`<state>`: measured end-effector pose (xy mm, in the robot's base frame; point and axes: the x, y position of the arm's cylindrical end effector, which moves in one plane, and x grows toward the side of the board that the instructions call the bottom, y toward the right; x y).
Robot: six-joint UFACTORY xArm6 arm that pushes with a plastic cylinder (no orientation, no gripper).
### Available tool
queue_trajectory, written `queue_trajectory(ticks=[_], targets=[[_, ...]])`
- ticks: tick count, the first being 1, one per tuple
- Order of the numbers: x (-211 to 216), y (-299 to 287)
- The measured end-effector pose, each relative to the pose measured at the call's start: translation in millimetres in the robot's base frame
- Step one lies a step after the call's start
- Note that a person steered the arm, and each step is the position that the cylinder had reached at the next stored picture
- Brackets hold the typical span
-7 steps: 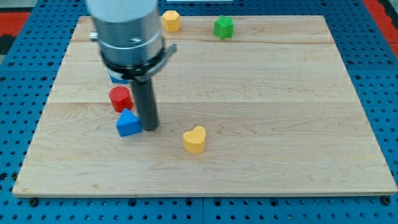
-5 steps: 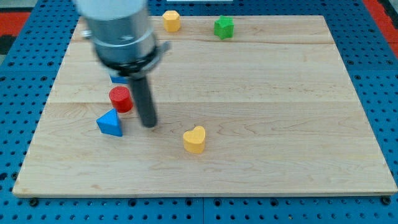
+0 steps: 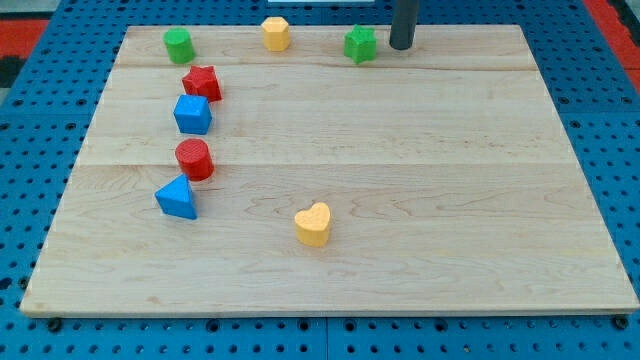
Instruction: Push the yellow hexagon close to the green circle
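The yellow hexagon (image 3: pixel 276 33) sits near the board's top edge, middle-left. The green circle (image 3: pixel 178 44) sits at the top left, about a hundred pixels to the hexagon's left. My tip (image 3: pixel 402 46) is at the top, just right of a green star-like block (image 3: pixel 360 44) and well to the right of the hexagon. The tip touches no block.
A red star block (image 3: pixel 202 82), a blue cube (image 3: pixel 192 114), a red cylinder (image 3: pixel 194 159) and a blue triangle (image 3: pixel 178 198) form a column on the left. A yellow heart (image 3: pixel 313 224) lies lower middle. The wooden board (image 3: pixel 450 200) lies on a blue pegboard.
The arm has left the blue triangle and red cylinder on the left and jumped to the top, right of the green star block. The triangle slid left earlier; the green circle, red star, blue cube now show.
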<state>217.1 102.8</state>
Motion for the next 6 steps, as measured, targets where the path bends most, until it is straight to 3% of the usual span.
queue_trajectory(ticks=[1,4,6], targets=[[-25,-16],[-25,-96],[-25,-114]])
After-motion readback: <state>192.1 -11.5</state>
